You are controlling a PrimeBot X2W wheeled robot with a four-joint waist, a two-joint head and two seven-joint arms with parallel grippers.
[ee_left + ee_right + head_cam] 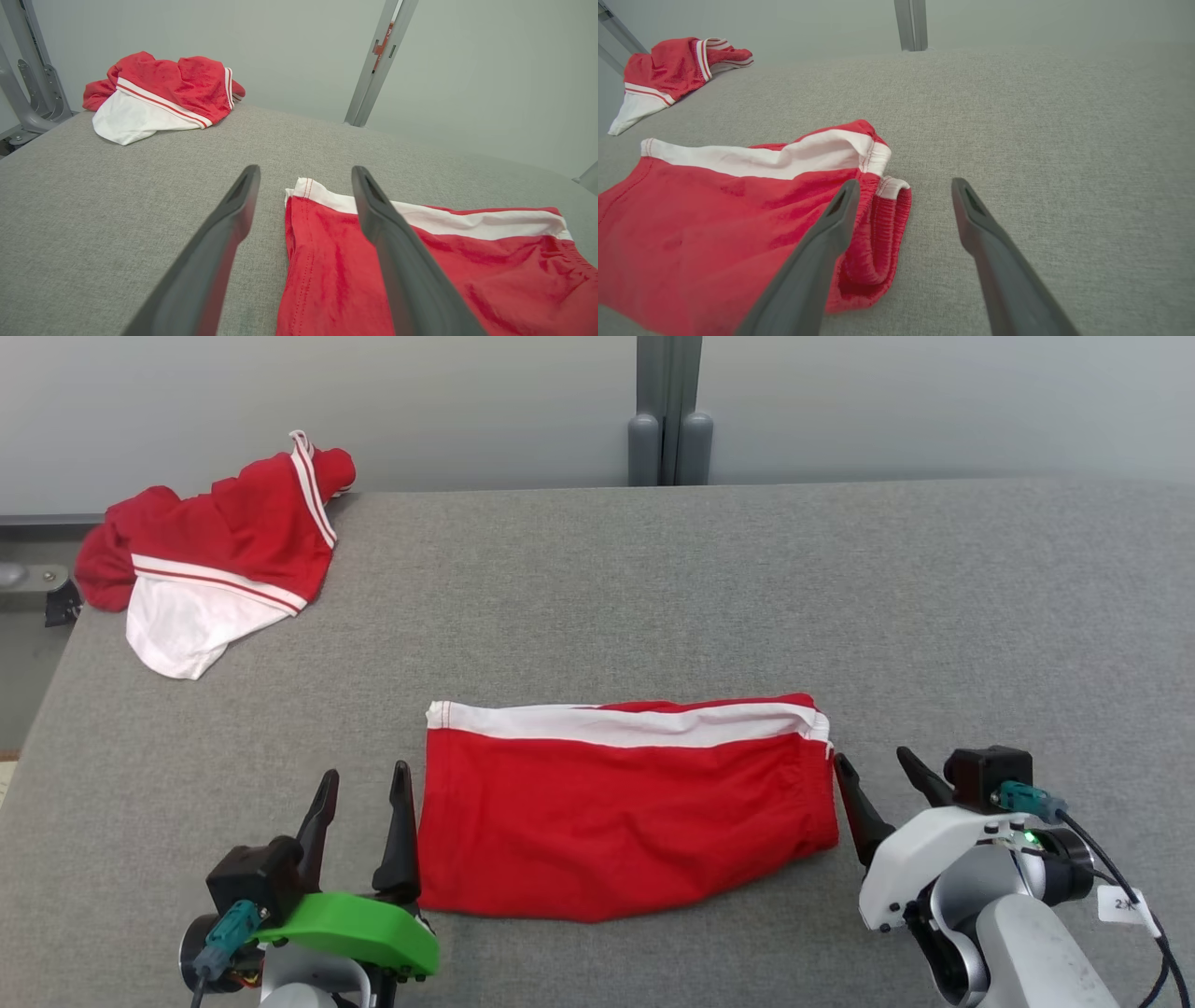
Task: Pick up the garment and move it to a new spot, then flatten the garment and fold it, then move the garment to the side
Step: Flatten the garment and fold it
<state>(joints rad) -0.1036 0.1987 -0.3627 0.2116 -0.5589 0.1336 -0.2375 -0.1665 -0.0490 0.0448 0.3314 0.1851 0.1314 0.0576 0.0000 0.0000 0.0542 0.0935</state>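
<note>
A folded pair of red shorts point(625, 812) with a white side stripe lies flat near the table's front middle; its left edge point(327, 261) and its elastic waistband end point(878, 233) show in the wrist views. My left gripper point(364, 782) stands open at the garment's left edge, its right finger point(397, 261) over the cloth. My right gripper point(878, 767) is open at the waistband end, its left finger point(822, 252) above the fabric. Neither holds anything.
A second red and white garment point(215, 555) lies crumpled at the grey table's point(747, 597) far left corner, also seen as a heap point(159, 93) point(668, 74). A grey post point(668, 411) stands behind the far edge.
</note>
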